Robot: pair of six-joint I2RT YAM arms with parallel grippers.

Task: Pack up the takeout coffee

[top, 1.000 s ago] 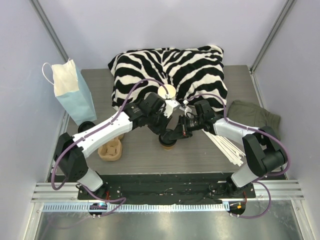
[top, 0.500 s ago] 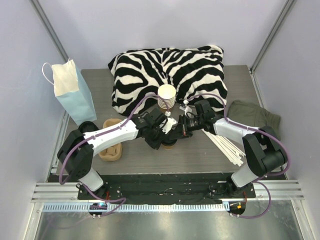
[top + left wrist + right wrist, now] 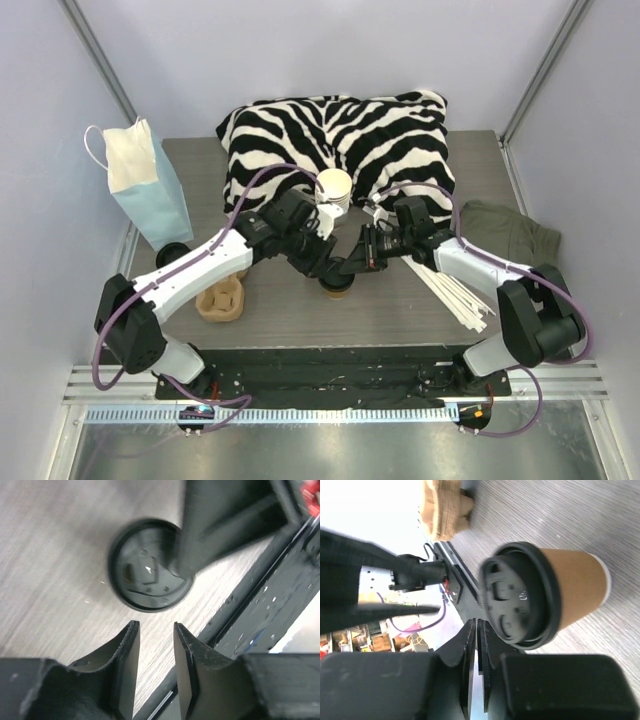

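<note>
Tan-brown paper takeout coffee cup (image 3: 570,587) with a round black plastic lid (image 3: 150,572) stands upright on the grey counter (image 3: 400,310) between the arms. The left pincer (image 3: 155,626) has backed off the lid, narrowly parted and empty. The right pincer (image 3: 476,625) waits beside it, nearly closed and empty. Capping looks finished; bagging remains.

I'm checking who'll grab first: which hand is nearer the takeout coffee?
Right, I'd judge. The right hand sits with its fingertips beside the lid rim of the takeout coffee. The left hand hangs above the lid with a visible gap to it.
</note>
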